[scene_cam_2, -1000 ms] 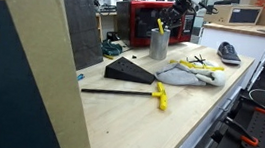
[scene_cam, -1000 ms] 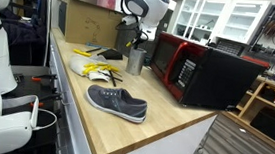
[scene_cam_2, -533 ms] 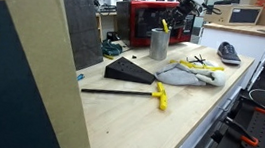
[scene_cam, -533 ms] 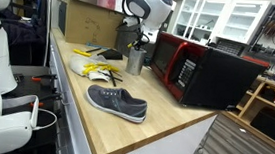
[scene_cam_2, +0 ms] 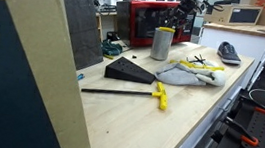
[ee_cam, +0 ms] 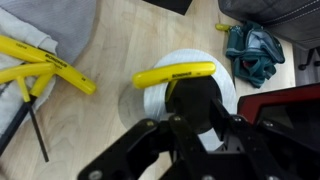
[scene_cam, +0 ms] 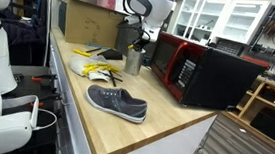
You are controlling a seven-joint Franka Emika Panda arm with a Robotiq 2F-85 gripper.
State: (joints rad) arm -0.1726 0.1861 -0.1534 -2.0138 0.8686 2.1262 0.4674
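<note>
A metal cup (scene_cam: 135, 61) (scene_cam_2: 162, 43) stands on the wooden counter (scene_cam: 163, 134) in front of the microwave. Seen from the wrist, a yellow-handled tool (ee_cam: 175, 75) lies across the cup's pale rim (ee_cam: 148, 100), leaning into its dark inside. My gripper (ee_cam: 198, 122) (scene_cam: 138, 40) hangs straight above the cup. Its black fingers (ee_cam: 176, 125) stand apart, with only the cup's opening between them. They are just clear of the yellow handle, and nothing is held.
A red and black microwave (scene_cam: 203, 73) (scene_cam_2: 149, 21) stands close beside the cup. Yellow hex keys on a grey cloth (scene_cam: 93, 65) (scene_cam_2: 188, 72), a grey shoe (scene_cam: 115, 103) (scene_cam_2: 228, 53), a cardboard box (scene_cam: 87, 22), a black wedge (scene_cam_2: 131, 71) and a teal rag (ee_cam: 255, 50) share the counter.
The yellow tool that stuck up from the cup under my shut gripper has dropped lower into the cup. My jaws have parted and let it go.
</note>
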